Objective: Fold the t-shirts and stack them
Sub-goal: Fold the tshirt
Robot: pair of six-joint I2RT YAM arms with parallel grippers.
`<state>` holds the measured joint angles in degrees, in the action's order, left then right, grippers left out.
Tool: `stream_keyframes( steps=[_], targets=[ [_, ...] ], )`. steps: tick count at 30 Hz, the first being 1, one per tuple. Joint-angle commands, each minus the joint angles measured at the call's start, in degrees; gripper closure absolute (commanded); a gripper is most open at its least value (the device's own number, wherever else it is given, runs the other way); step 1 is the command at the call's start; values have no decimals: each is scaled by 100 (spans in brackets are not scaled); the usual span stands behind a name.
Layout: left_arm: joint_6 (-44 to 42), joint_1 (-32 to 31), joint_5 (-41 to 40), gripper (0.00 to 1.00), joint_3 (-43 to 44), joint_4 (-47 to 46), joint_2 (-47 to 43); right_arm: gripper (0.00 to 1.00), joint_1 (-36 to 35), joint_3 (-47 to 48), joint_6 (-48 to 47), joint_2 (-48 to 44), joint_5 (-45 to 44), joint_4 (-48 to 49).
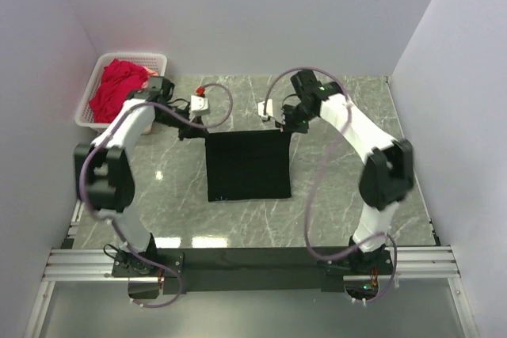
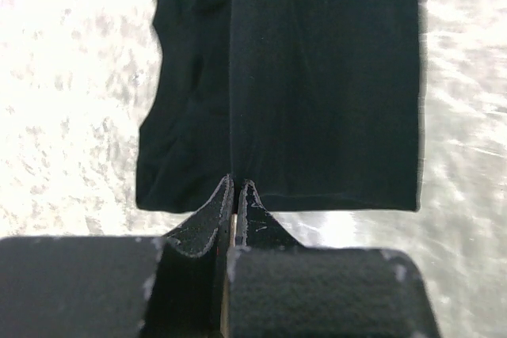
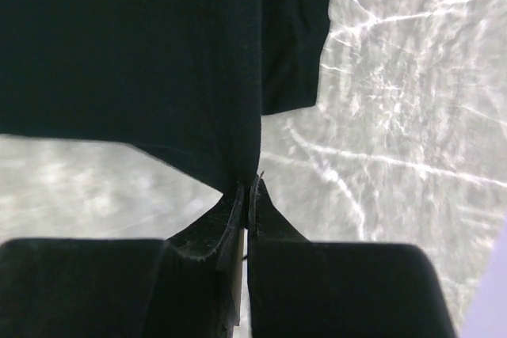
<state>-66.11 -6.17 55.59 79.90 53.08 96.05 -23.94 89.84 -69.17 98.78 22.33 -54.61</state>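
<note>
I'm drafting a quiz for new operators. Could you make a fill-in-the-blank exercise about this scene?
The left end effector and right end effector each pinch the far edge of the ____ t-shirt. The white basket holds ____ t-shirts. The basket stands at the far ____ corner of the table.
Missing words: black, red, left.

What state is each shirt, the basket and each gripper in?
black t-shirt: folded, far edge held up off the table.
basket: upright, cloth inside.
red t-shirt: crumpled in the basket.
left gripper: shut on the black t-shirt's far edge.
right gripper: shut on that same edge.
</note>
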Motion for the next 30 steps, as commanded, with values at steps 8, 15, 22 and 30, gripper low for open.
stream_keyframes(
  steps=[8, 15, 22, 30],
  targets=[
    [1504, 187, -716, 80, 2178, -519, 2830, 61, 408, 2764, 831, 2777, -422, 601],
    [1723, 327, -549, 44, 1978, -438, 2349, 52, 584, 3954, 2555, 2779, -299, -102],
    [4129, 407, -270, 45, 1476, -1238, 1557, 54, 584, 2767, 4715, 1978, 1008, -428],
    [7722, 3, 330, 47, 229, -3381, 1302, 57, 689, 1549, 6300, 2066, 3189, 353]
  ],
)
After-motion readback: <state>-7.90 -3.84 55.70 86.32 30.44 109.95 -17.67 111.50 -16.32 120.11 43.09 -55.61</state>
